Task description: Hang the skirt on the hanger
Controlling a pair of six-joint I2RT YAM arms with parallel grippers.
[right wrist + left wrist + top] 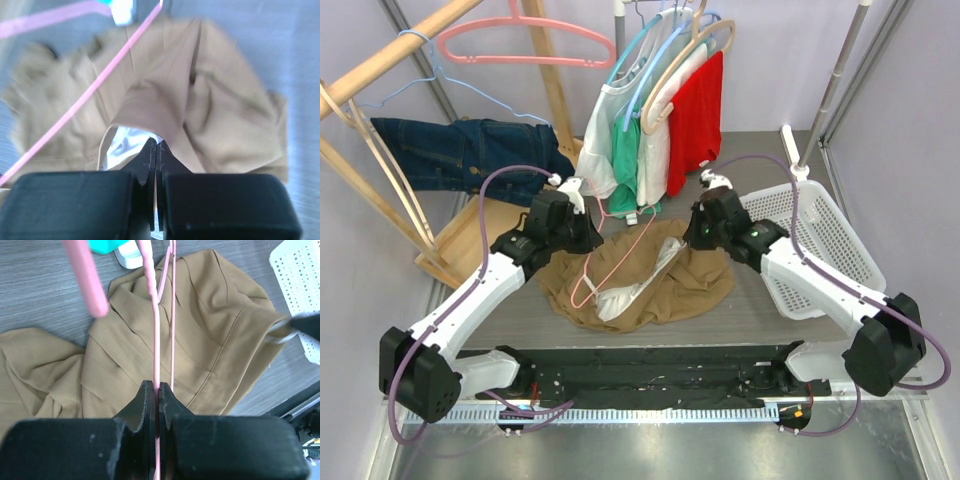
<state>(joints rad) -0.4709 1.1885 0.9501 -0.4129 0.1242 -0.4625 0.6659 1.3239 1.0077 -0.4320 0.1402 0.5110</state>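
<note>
The brown skirt [650, 280] lies crumpled on the table between the arms, its white lining [125, 145] showing. A thin pink wire hanger [610, 255] rests tilted over its left half. My left gripper [159, 387] is shut on the hanger's wire [156, 330] above the skirt [210, 340]. At the skirt's right side, my right gripper [156, 145] is shut on a fold of the skirt [220, 115] at its opening, the cloth drawn up toward it. The hanger [95, 87] crosses the right wrist view as a pink diagonal line.
A white perforated basket [820, 240] stands at the right. Shirts hang on a rail [670, 110] behind the skirt. Blue jeans [470, 150] hang on a blue hanger from a wooden rack at the left, with a thick pink hanger [520, 45] on its bar.
</note>
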